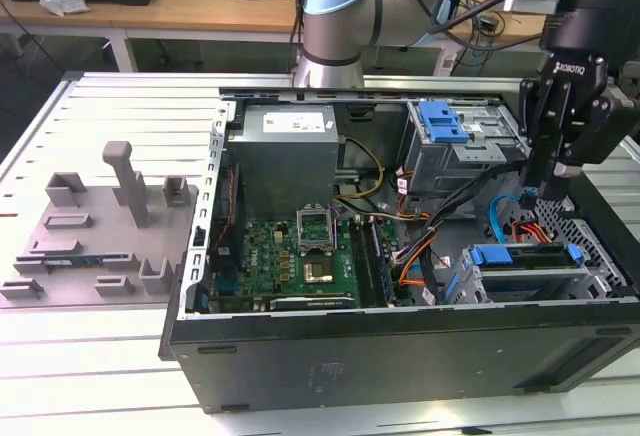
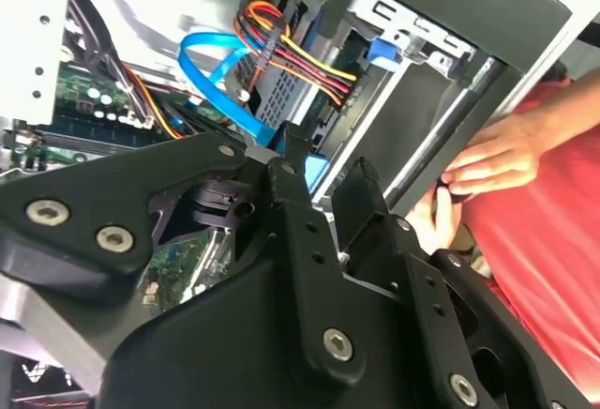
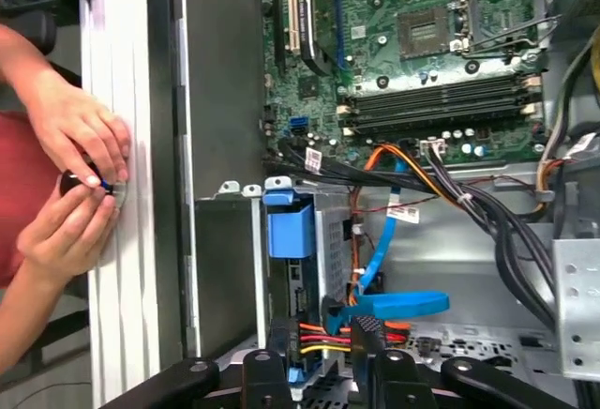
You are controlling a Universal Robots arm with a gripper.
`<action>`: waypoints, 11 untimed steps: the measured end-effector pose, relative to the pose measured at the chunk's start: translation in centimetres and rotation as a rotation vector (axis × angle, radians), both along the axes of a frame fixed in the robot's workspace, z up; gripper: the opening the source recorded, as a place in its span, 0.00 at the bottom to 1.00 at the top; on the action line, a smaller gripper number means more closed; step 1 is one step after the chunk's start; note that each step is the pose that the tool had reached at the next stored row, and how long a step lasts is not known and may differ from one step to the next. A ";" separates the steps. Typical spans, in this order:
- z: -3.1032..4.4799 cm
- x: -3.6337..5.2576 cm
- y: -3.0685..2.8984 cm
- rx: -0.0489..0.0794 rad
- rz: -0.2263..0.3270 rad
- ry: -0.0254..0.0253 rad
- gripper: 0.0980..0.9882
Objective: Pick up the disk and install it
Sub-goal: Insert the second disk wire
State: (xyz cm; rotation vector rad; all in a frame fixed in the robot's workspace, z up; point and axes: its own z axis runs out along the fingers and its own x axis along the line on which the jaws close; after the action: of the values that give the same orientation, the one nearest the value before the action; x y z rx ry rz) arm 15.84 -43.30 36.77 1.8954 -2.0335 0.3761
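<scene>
The disk [image 1: 525,256] stands on edge in the lower drive bay at the exterior view's right, its blue carrier facing up. In the first wrist view the carrier's blue end tab [image 3: 289,226] sits in the bay's mouth. Red, yellow and black power wires [image 3: 323,334] and a blue data cable [image 3: 384,268] run beside it. My gripper [image 1: 552,188] hangs just above and behind the bay. In both wrist views its black fingers [image 3: 267,376] [image 2: 281,179] stand apart with nothing between them, so it is open and holds nothing.
A person's hands [image 3: 75,184] in a red sleeve [image 2: 544,240] work at the table's edge, clear of the case. The motherboard [image 1: 300,251], power supply [image 1: 290,146] and an upper cage with a blue latch [image 1: 443,121] fill the case. A grey fixture with a post [image 1: 125,181] lies at the exterior view's left.
</scene>
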 end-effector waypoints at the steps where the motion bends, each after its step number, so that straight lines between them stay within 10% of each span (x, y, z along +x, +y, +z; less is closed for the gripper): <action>1: -0.07 -0.04 0.12 -0.008 0.000 0.0000 0.33; 11: -1.26 -0.42 1.31 -0.068 -0.001 0.0026 0.33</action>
State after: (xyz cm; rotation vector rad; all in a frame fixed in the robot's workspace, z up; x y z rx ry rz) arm 15.42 -41.99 35.51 1.8534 -1.9938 0.4370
